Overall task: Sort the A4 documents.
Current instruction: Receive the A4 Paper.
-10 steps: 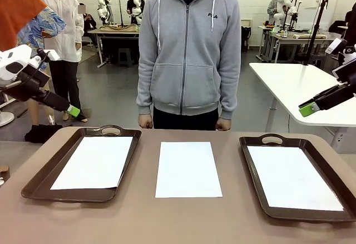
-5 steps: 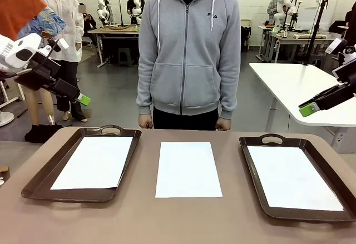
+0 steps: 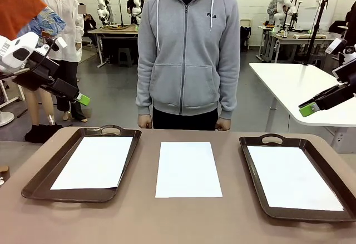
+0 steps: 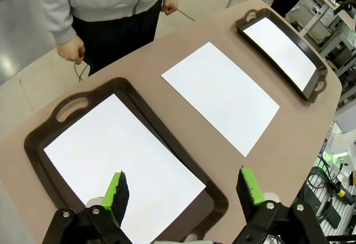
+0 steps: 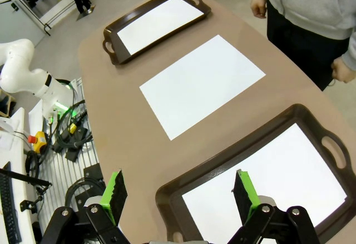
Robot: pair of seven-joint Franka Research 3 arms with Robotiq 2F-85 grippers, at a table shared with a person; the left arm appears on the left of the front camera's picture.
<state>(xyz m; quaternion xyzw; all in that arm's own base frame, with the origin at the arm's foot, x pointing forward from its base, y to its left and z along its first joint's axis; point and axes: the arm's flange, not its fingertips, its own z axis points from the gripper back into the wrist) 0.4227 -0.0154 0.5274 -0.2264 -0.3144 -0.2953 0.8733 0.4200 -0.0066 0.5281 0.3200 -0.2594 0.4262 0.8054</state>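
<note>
Three A4 documents lie flat. One sheet [image 3: 92, 162] rests in the left tray [image 3: 110, 129], one [image 3: 187, 169] lies bare on the table centre, and one [image 3: 292, 177] fills the right tray [image 3: 272, 139]. My left gripper [image 3: 83, 99] hangs open, high above the table's left edge. In the left wrist view its open jaws [image 4: 183, 191] look down on the left tray's sheet [image 4: 122, 166], with the centre sheet [image 4: 222, 94] beyond. My right gripper [image 3: 309, 109] is open, raised at the far right. It [image 5: 179, 193] hovers over the right tray's sheet [image 5: 272, 183].
Both dark brown trays have handles at their far ends. A person in a grey hoodie [image 3: 188, 49] stands at the far edge, hands [image 3: 146, 122] down at their sides. A second white table [image 3: 295, 83] stands behind at the right.
My left gripper rose and swung a little right toward the table over the first half second, then held. The right arm, the sheets and the person have not moved.
</note>
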